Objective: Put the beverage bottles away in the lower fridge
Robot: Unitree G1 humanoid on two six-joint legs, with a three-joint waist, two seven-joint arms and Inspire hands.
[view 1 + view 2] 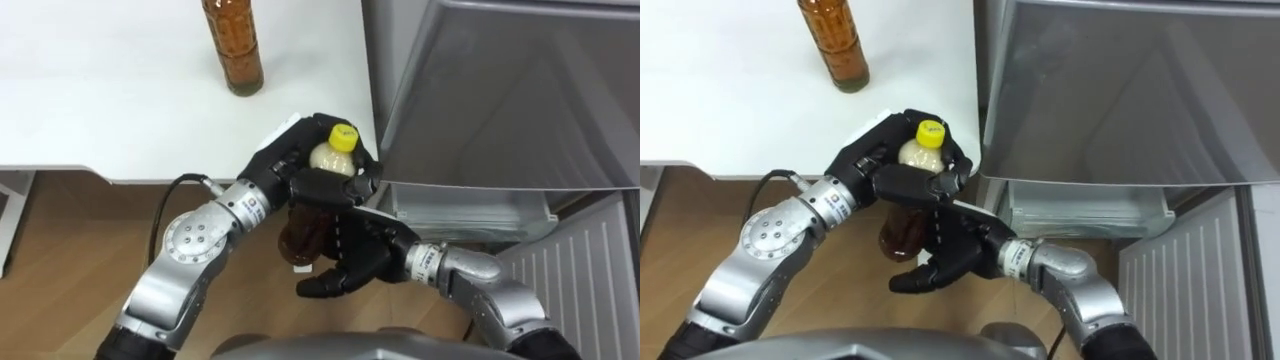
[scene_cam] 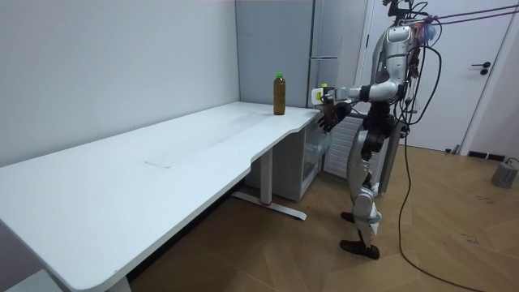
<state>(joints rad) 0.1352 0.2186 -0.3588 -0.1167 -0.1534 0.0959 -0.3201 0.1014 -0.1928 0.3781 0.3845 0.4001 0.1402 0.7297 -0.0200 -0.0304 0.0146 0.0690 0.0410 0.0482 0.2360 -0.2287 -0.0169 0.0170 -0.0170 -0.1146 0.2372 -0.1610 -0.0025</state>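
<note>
Status: the yellow-capped bottle sits centre frame in the eye views, held in the air just off the white table's near edge and left of the grey fridge.

Bottle look: yellow screw cap on top, a pale cream band round the shoulder, dark brown liquid below. It's roughly upright with the cap end nearest the camera. The mid-section is hidden by fingers.

Left hand comes in from lower left with fingers and thumb wrapped round the bottle's upper part, just under the cap. That's a firm wrap grip.

Right hand comes in from lower right, below the left hand, with its palm next to the bottle's brown lower part. Its fingers are loosely spread and point toward lower left, not closed round anything. We can't tell whether the palm touches the bottle.

A second drink, the amber bottle, stands upright on the table at the upper left of centre, well apart from both hands. In the room view it has a green cap.

Below the grey fridge front we see a clear drawer, and at lower right a white ribbed panel.

In the room view the robot stands upright at the table's far end, in front of the fridge, with both arms out at chest height.
</note>
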